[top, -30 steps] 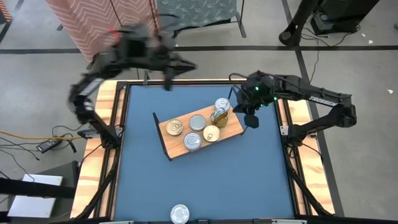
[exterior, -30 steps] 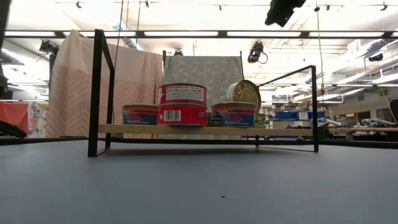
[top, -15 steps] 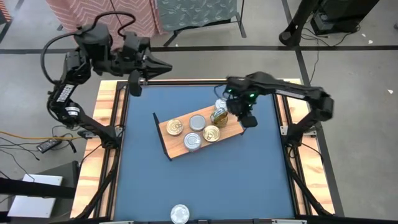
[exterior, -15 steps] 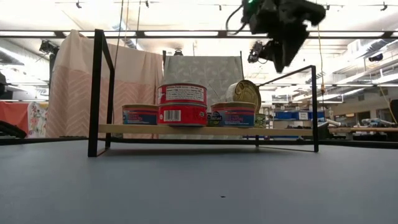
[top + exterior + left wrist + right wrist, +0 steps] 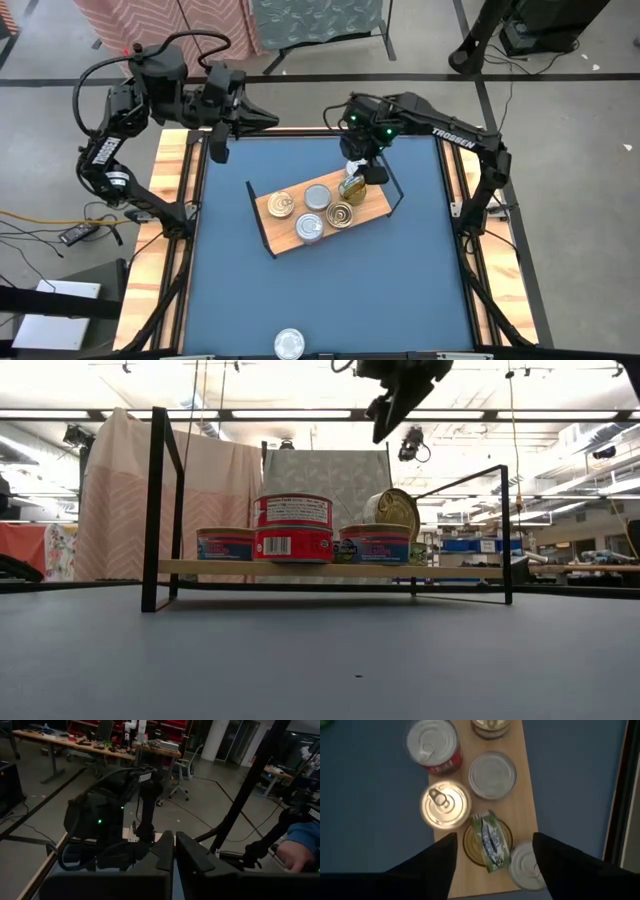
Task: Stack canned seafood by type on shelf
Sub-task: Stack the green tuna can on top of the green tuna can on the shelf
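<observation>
Right tool (image 5: 492,851) wide open, empty, above tilted can (image 5: 489,844)

In the high view, a tin (image 5: 289,344) near the bench's front edge is partly cut off by the picture's bottom. On the shelf (image 5: 378,207), the far-end tin (image 5: 355,167) is largely covered by the right end effector (image 5: 372,168). In the low view, that end effector (image 5: 392,408) is cut off at the top, and the rear tins are partly hidden behind the front ones (image 5: 292,528). In the right wrist view, two tins (image 5: 491,726) (image 5: 526,867) are cut by picture edge and finger (image 5: 570,865). Labels are too small to be read.
</observation>
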